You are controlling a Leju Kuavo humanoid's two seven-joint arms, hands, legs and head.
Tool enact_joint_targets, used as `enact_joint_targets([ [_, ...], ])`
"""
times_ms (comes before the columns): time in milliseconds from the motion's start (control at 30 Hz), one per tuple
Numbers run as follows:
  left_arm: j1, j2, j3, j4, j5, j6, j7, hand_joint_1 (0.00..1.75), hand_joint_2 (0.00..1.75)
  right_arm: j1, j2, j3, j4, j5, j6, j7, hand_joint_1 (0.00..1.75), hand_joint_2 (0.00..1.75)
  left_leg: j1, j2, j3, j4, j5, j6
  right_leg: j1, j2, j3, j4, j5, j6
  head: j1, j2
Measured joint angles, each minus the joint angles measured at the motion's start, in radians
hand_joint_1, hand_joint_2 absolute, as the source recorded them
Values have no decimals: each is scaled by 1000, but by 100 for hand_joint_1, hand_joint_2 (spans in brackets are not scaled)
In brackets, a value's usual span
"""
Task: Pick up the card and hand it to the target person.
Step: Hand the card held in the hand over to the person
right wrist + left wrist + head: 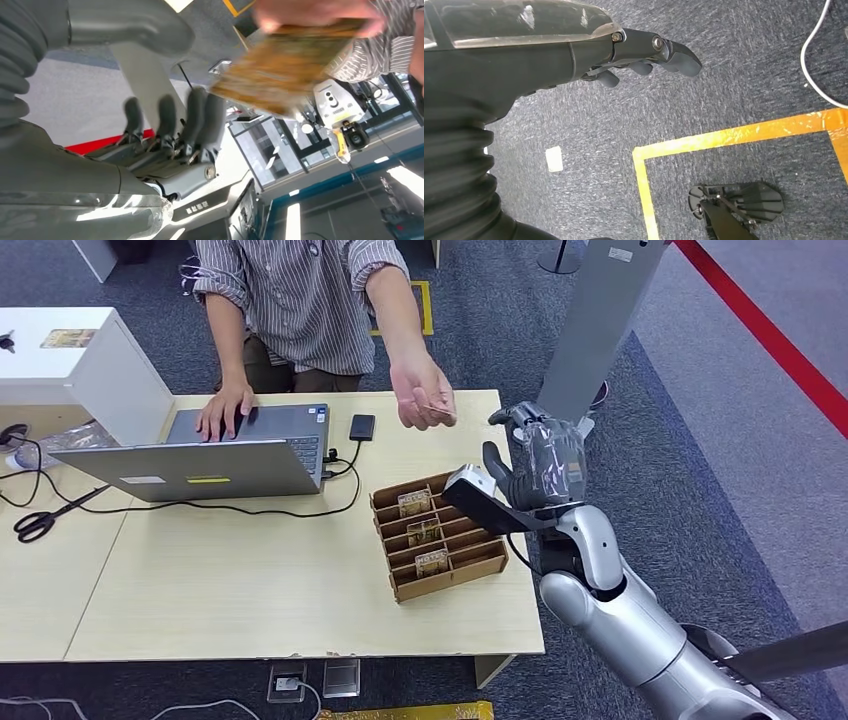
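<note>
Where the wooden worktop (pixel 250 590) runs off the head view's left edge, part of its surface is cut away. A person (pixel 300 300) sits behind it, head out of frame, one palm on a laptop (pixel 200 465), the other arm stretched toward me. My right hand (pixel 535 465) is raised past the worktop's right edge, fingers (pixel 192 122) spread and straight, holding nothing. My left hand (pixel 644 55) hangs over grey carpet (pixel 734 75), fingers partly curled, nothing in them. A slotted wooden tray (pixel 440 540) near my right hand keeps several cards upright. The card (pixel 437 410) is pinched in the person's hand (pixel 422 392), just beside my right hand; it is a thin sliver there and blurred in the right wrist view, print unreadable.
</note>
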Motion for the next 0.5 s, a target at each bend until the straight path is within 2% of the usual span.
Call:
enact_joint_targets([
  [33,0,0,0,0,1,0,-2,0,0,0,1,2,3,-6,-5,0,0,175,0,0,0,0,0,0,0,0,0,0,0,0,0,0],
  [133,0,0,3,0,12,0,-4,0,0,2,1,8,8,-59,-26,-15,0,175,0,0,0,0,0,0,0,0,0,0,0,0,1,0],
  [200,1,0,6,0,22,2,0,0,0,4,4,11,6,-157,-37,-46,0,175,0,0,1,0,0,0,0,0,0,0,0,0,1,0],
  [267,1,0,10,0,30,8,4,0,0,11,8,12,0,-324,-38,-95,0,175,0,0,1,0,0,0,0,0,0,0,0,0,0,0],
  [400,3,1,17,0,44,15,8,0,0,37,15,10,-31,-741,11,-181,0,175,0,0,1,0,0,0,0,0,0,0,0,0,-2,0],
  [500,6,1,21,0,50,14,5,0,0,82,11,-7,-77,-967,34,-234,0,175,0,0,1,0,0,0,0,0,0,0,0,0,-1,0],
])
